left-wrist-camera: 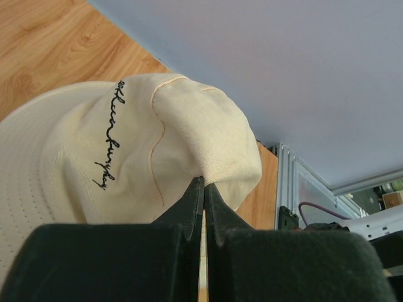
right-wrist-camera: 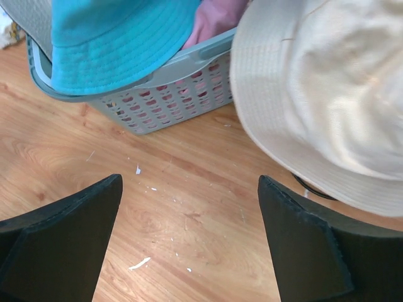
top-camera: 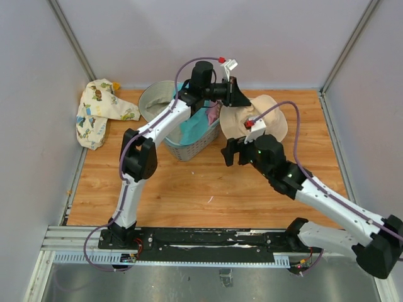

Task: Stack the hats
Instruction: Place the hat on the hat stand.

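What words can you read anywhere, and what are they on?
On the cream hat: one line of black cursive stitching down its side, too loopy to read for sure.
On the printed cloth: only cartoon pictures show, too small to make out any words.
On the teal hat and the basket: no words showing.

Cream hat (left-wrist-camera: pixel 126 145) was soft matt woven cloth, with lettering stitched on in thread. Teal hat (right-wrist-camera: pixel 107 44) looked like matt cotton with rows of stitching round the brim. Basket (right-wrist-camera: pixel 170 100) was smooth plastic mesh. Table (right-wrist-camera: pixel 189 207) was wood-grain, a slight sheen, kinda scuffed. Right fingers (right-wrist-camera: pixel 63 233) were matt, dull-looking.
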You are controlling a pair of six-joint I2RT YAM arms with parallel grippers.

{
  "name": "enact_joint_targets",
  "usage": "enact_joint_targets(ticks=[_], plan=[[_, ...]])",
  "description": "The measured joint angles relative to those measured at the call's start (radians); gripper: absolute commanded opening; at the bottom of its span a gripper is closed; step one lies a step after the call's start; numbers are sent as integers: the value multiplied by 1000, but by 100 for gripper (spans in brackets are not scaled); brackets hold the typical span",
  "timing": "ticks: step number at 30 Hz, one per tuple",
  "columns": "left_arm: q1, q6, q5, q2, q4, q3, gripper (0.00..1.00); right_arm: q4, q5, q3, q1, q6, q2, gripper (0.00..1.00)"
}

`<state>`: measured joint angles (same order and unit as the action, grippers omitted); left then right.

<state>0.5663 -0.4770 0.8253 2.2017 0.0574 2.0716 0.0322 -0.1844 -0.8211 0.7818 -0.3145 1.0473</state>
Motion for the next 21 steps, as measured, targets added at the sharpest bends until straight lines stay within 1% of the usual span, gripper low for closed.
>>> enact_joint_targets(ticks=[3, 6, 10, 13, 15, 17, 19, 21], plan=[[10, 3, 1, 30, 5, 34, 1, 34, -43, 13, 1, -1, -101, 92], [17, 9, -3, 48, 15, 43, 6, 50, -101, 31, 5, -1, -201, 94], [21, 16, -25, 55, 39, 43, 8, 66, -185, 45, 5, 0, -279, 98], [21, 23, -49, 55, 53, 43, 20, 80, -245, 47, 4, 1, -301, 99], [21, 25, -66, 55, 59, 41, 24, 85, -265, 47, -11, 1, -300, 100], [21, 24, -75, 55, 53, 35, 28, 90, -279, 47, -46, 1, -294, 100], [21, 19, -92, 44, 32, -3, 35, 89, -289, 47, -90, 0, -282, 100], [21, 10, -109, 32, 18, -43, 40, 87, -287, 47, -139, 0, -266, 100]])
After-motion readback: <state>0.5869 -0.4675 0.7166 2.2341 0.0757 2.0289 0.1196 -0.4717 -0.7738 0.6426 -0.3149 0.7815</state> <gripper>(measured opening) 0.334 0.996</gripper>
